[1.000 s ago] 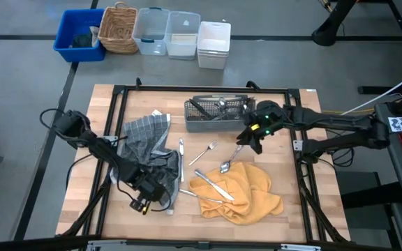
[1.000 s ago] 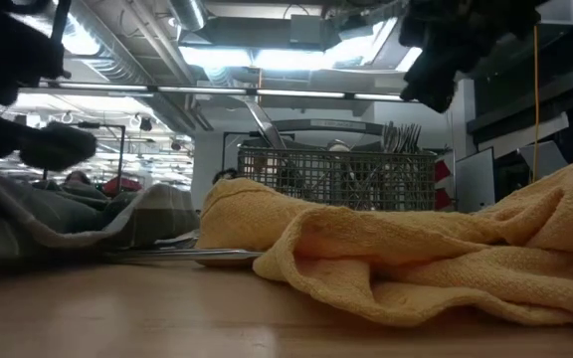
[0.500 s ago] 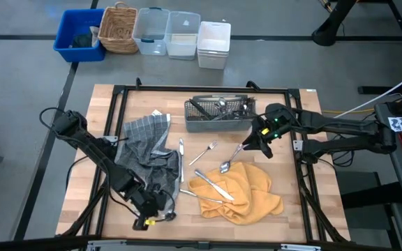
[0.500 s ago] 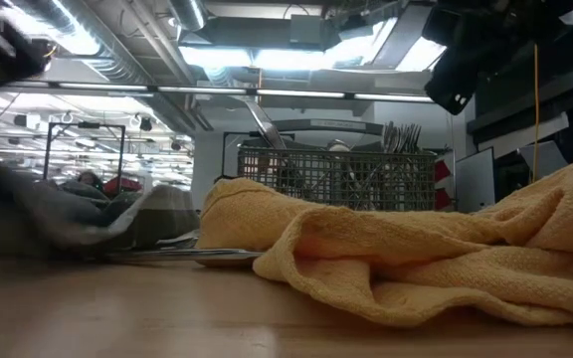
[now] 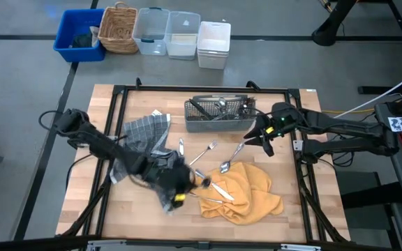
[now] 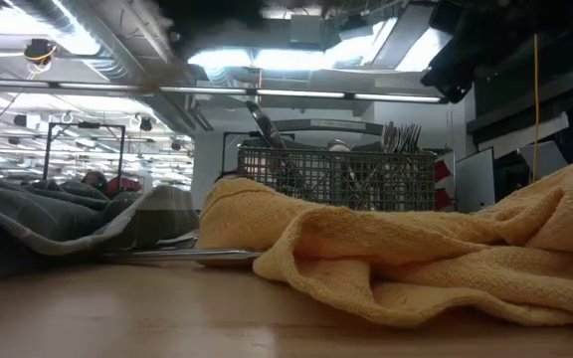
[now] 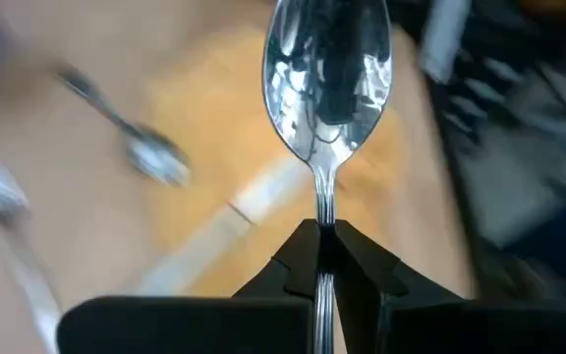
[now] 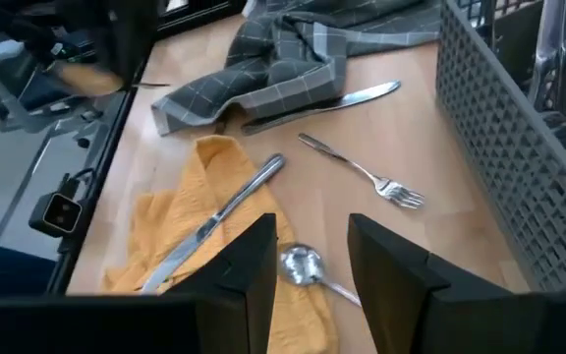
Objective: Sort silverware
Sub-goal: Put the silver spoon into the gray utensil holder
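My left gripper (image 5: 195, 184) is shut on a shiny spoon (image 7: 327, 79) above the left edge of the yellow cloth (image 5: 241, 192). My right gripper (image 5: 261, 137) is open and empty, above the table just right of the grey mesh caddy (image 5: 218, 116), which holds several pieces. Loose silverware lies flat on the table: a knife (image 5: 181, 149), a fork (image 5: 203, 153) and a spoon (image 5: 229, 160). Another knife (image 5: 213, 184) lies on the yellow cloth. In the right wrist view the loose spoon (image 8: 305, 264) shows between my open fingers, well beyond them. My left gripper pinches the spoon's thin handle (image 7: 324, 218) between its two fingertips, a short way behind the bowl. The fingers lie along the handle. The bowl (image 7: 328, 74) sticks out ahead of them, and the spoon is lifted clear of the table.
A grey checked cloth (image 5: 145, 139) lies crumpled at the table's left middle, under my left arm. Bins and a wicker basket (image 5: 117, 29) stand on the floor beyond the far edge. A black frame rail (image 5: 295, 146) runs along the table's right side.
My left gripper has swung quickly from the table's near-left part toward the right and a little toward the far edge, to above the yellow cloth's left edge. My right gripper has drifted slightly toward the table's right edge.
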Controlling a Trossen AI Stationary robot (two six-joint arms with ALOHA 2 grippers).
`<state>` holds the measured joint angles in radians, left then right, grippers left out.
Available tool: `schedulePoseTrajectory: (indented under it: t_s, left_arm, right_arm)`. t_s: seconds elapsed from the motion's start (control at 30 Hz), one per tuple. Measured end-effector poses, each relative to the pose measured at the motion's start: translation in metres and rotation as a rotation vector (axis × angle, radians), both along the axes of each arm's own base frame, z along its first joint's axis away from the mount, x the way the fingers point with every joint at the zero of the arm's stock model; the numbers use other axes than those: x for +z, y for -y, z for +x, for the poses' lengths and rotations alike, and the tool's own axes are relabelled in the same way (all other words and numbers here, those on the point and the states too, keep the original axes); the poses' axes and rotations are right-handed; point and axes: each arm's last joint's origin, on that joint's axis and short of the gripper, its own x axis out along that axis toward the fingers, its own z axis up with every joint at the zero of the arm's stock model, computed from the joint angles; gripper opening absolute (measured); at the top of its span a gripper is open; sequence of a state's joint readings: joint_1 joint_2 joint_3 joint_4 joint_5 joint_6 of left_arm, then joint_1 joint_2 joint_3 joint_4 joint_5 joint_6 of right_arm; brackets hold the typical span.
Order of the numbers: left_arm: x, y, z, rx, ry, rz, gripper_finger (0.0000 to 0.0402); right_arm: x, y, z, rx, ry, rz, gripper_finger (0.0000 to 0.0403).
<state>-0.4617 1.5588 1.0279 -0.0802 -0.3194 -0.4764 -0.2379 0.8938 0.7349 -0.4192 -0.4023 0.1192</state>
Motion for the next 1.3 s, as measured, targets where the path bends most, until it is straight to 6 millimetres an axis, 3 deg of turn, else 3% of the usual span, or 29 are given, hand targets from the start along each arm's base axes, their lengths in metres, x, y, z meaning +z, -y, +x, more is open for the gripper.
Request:
schedulePoseTrajectory:
  t_s: [0.37,0.53,0.7,1.03,1.3]
  left_arm:
    - [0.006,-0.105,0.074,0.29,0.489,0.222,0.0012]
    - [0.001,-0.149,0.087,0.404,0.656,0.338,0.0012]
    - [-0.009,-0.185,0.093,0.498,0.692,0.364,0.0012]
    - [-0.015,-0.217,0.124,0.513,0.703,0.446,0.0012]
    - [-0.048,-0.223,0.141,0.503,0.631,0.451,0.0012]
  right_arm:
    - [0.0,0.001,-0.003,-0.003,0.003,-0.109,0.0128]
    - [-0.002,0.002,-0.004,-0.034,-0.028,-0.172,0.0128]
    - [-0.003,0.007,-0.005,-0.161,-0.059,-0.259,0.0128]
    - [-0.003,0.01,-0.005,-0.23,-0.079,-0.334,0.0128]
    - [-0.003,0.01,-0.005,-0.229,-0.081,-0.335,0.0128]
